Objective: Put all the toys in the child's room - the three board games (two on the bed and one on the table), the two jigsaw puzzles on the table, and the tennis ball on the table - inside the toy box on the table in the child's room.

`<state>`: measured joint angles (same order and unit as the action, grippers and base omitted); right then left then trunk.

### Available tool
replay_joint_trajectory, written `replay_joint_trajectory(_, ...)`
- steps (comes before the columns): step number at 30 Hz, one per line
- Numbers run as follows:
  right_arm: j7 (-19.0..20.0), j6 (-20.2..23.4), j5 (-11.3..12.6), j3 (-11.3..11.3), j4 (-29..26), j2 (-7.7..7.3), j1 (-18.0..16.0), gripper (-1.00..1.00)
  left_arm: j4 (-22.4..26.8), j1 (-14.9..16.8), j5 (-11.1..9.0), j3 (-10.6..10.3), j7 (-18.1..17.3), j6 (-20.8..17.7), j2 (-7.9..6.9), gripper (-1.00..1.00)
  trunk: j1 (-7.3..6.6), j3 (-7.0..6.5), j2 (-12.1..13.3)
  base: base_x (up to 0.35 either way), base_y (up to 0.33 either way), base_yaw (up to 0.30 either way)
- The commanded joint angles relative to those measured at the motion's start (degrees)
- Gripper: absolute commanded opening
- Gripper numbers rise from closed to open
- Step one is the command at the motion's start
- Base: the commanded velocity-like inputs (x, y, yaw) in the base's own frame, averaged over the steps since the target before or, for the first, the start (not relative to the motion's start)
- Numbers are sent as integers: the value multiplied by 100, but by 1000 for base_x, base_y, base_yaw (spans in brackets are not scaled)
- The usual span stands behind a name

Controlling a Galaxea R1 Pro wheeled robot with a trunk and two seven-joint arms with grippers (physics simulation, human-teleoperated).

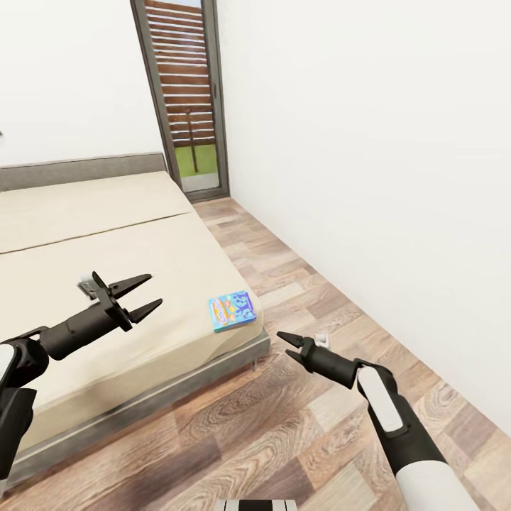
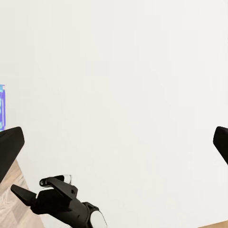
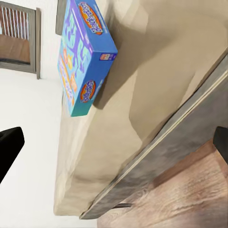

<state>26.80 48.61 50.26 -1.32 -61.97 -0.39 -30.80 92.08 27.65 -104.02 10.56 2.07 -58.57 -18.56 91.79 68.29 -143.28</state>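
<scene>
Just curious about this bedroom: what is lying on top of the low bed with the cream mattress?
One flat blue board game box lies near the corner of the cream mattress. The left gripper hides a small patch of mattress behind it.

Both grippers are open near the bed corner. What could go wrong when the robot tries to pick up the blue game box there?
1. The board game lies flat near the corner of the bed, so a sideways push could slide it onto the wooden floor.
2. The right gripper hangs low beside the bed frame; reaching straight in might hit the frame or mattress edge.
3. The flat box leaves little to grip from above; the open left gripper may slip off it.
</scene>
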Motion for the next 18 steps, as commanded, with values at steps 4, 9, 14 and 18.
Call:
replay_joint_trajectory(4, 24, 33, -18, 54, -278, -11, 4, 100, 2, 4, -23, 6, 19, -23, -3, 100, -1, 3, -2, 0, 0, 25)
replay_joint_trajectory(9, 24, 32, -26, 96, -524, -33, 19, 100, 3, 4, -22, 7, 16, -23, -5, 100, -1, 2, -2, 0, 0, 14)
replay_joint_trajectory(14, 27, 31, -30, 114, -673, -50, 31, 100, 3, 4, -22, 6, 18, -23, -6, 100, -1, 2, -2, 0, 0, 7)
replay_joint_trajectory(18, 31, 22, -32, 123, -762, -58, 48, 100, 3, 4, -22, 3, 20, -22, -7, 100, -1, 2, -2, 0, 0, 4)
